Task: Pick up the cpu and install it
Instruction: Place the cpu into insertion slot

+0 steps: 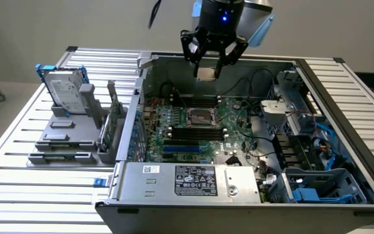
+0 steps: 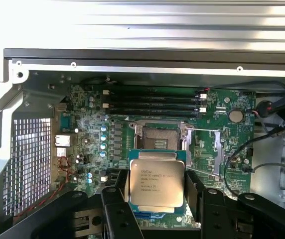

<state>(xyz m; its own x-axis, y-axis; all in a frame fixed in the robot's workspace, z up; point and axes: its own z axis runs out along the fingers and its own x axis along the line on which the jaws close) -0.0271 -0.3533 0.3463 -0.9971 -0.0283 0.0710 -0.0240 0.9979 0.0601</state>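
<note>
The gripper (image 1: 208,73) grips the cpu (image 2: 156,185) by two opposite edges, fingers spread wide, high above the motherboard (image 2: 217,124) toward the far side. The nearly square chip is held flat, silvery top up, near the socket (image 2: 158,135).

cpu (image 1: 206,73) in pincer (image 1: 208,72), over socket (image 1: 199,117) in case (image 1: 239,218) — hard drive (image 1: 64,90) outside, exterior view's left

One cpu (image 2: 156,181), one hand (image 1: 208,73), one socket (image 2: 158,135), one hard drive (image 1: 65,90), one case (image 1: 239,208).
</note>
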